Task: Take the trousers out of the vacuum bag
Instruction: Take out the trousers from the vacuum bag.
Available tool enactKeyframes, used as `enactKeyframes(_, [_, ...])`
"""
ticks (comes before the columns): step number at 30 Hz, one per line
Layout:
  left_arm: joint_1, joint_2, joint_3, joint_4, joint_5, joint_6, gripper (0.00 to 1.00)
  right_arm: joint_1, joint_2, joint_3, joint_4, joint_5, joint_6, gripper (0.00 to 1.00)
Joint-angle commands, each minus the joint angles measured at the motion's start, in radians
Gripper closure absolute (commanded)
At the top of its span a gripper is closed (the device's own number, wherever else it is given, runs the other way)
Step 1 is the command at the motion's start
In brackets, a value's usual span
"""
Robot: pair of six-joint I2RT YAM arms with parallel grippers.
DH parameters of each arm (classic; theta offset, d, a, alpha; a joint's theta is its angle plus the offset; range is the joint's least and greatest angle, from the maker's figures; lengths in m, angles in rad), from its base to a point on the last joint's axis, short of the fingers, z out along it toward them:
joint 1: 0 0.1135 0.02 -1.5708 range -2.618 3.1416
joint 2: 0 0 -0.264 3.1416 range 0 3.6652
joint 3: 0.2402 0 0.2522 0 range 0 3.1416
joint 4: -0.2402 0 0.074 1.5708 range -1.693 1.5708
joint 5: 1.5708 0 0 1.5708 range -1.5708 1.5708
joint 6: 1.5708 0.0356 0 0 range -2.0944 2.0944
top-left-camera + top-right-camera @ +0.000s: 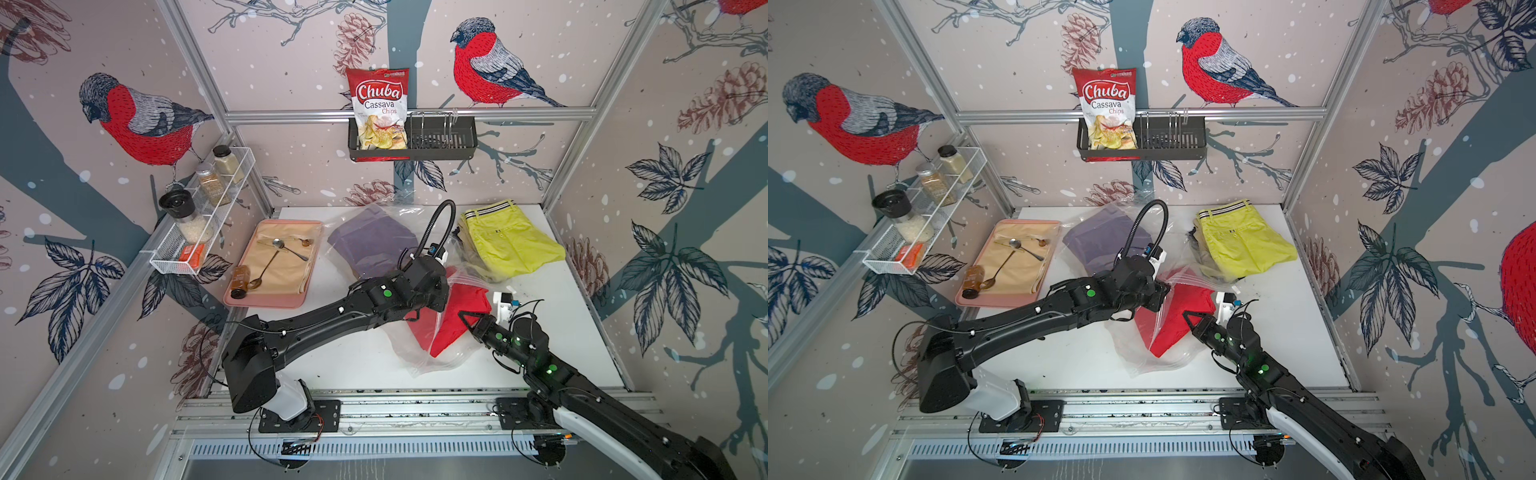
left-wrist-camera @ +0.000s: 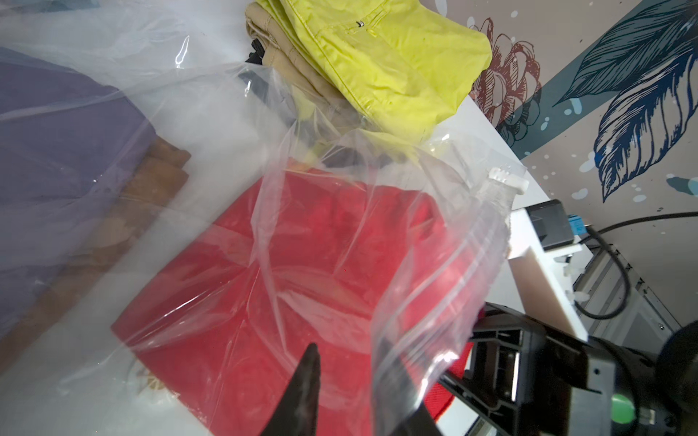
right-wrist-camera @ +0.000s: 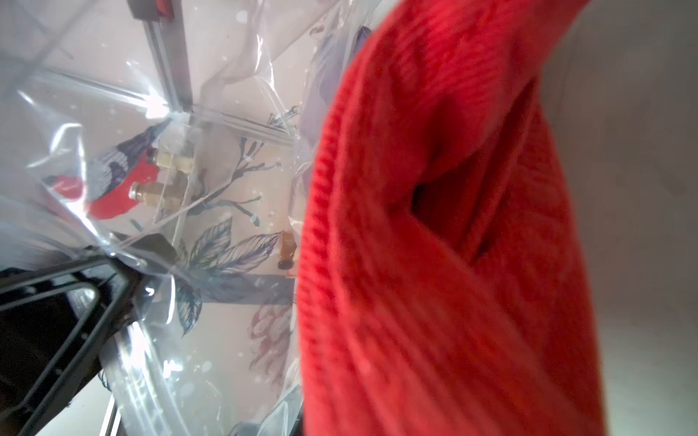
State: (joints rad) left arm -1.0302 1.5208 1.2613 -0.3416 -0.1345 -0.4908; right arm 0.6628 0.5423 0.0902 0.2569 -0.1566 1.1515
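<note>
The step in hand is getting the red trousers [image 1: 451,332] out of the vacuum bag [image 1: 409,349]. They lie near the middle of the counter [image 1: 357,361], a bit toward 4 o'clock, if 12 o'clock is the back wall. Part of them is under the clear plastic and part pokes out of the bag's open mouth. The right gripper [image 1: 462,315] is clenched on the red cloth, and in the right wrist view the cloth hangs bunched up close to the camera. The left gripper [image 2: 347,349] is just beside the bag's zip edge [image 2: 464,256]. Its fingers stand a little apart and I see nothing pinched between them. The plastic flap only lies over one finger. The yellow trousers [image 1: 513,245] sit on the tan trousers [image 2: 287,64] in a pile at 2 o'clock, out of the bag. The purple trousers [image 1: 370,245] are at 12 o'clock inside the bag, with the brown trousers [image 2: 151,177] under them. So I think the job is about half done. Next, I think the right gripper should pull the red trousers toward 3 o'clock until no plastic covers them. The bag looks light and slippery and may slide along too. So the left gripper may need to pinch the zip edge while the other one pulls.
</note>
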Motion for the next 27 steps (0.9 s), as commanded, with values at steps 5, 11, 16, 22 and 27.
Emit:
enactKeyframes(5, [0.004, 0.005, -0.017, 0.049, -0.008, -0.009, 0.22, 0.000, -0.190, 0.060, -0.354, 0.058, -0.012, 1.00])
enactKeyframes(11, [0.016, 0.034, 0.007, 0.063, 0.011, -0.008, 0.02, 0.002, -0.301, 0.181, -0.598, 0.084, -0.065, 1.00])
enactKeyframes(16, [0.022, 0.052, 0.015, 0.081, 0.035, -0.008, 0.02, 0.006, -0.339, 0.311, -0.741, 0.108, -0.100, 1.00])
enactKeyframes(22, [0.022, 0.051, 0.005, 0.091, 0.043, -0.015, 0.02, 0.006, -0.313, 0.496, -0.802, 0.099, -0.176, 1.00])
enactKeyframes(27, [0.022, 0.050, -0.014, 0.099, 0.044, -0.021, 0.02, 0.006, -0.249, 0.659, -0.814, 0.105, -0.241, 1.00])
